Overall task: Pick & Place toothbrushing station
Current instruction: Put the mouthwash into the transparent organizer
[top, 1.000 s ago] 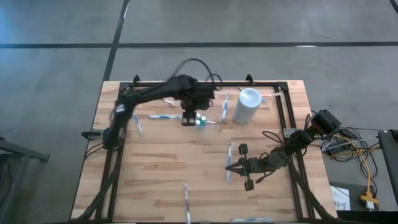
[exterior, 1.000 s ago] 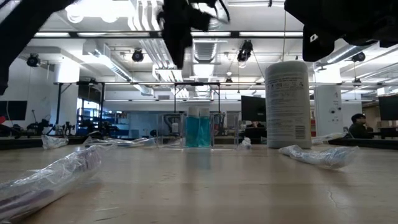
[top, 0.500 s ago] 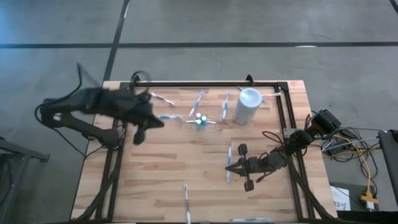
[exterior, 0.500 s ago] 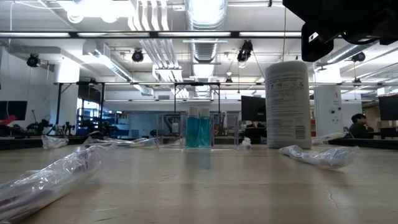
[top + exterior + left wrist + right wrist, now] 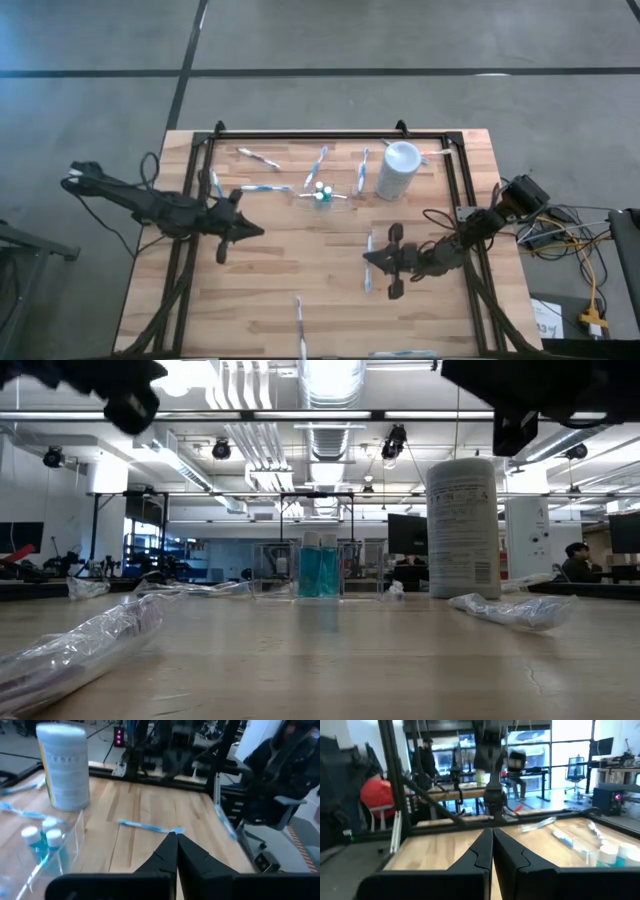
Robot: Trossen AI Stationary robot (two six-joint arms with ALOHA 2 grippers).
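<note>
L gripper (image 5: 255, 230) over table's (image 5: 300, 270) left side, jaws clenched, nothing in them. R gripper (image 5: 368, 259) on right-centre of table, jaws clenched, tips just beside a brush (image 5: 369, 247); contact unclear. Holder (image 5: 322, 193) w/ teal tubes (image 5: 42, 840) sits at back centre, cup (image 5: 398, 170) upright near it. Other brushes (image 5: 265, 188) lie scattered along back edge; two (image 5: 299, 318) near front.

At least eight thin toothbrushes (image 5: 265, 188) lie scattered over one wooden desk (image 5: 300, 250), alongside three teal tubes (image 5: 321, 193) in one clear holder (image 5: 335, 197) and one white cup (image 5: 400, 170), between two robot arms (image 5: 150, 203).
</note>
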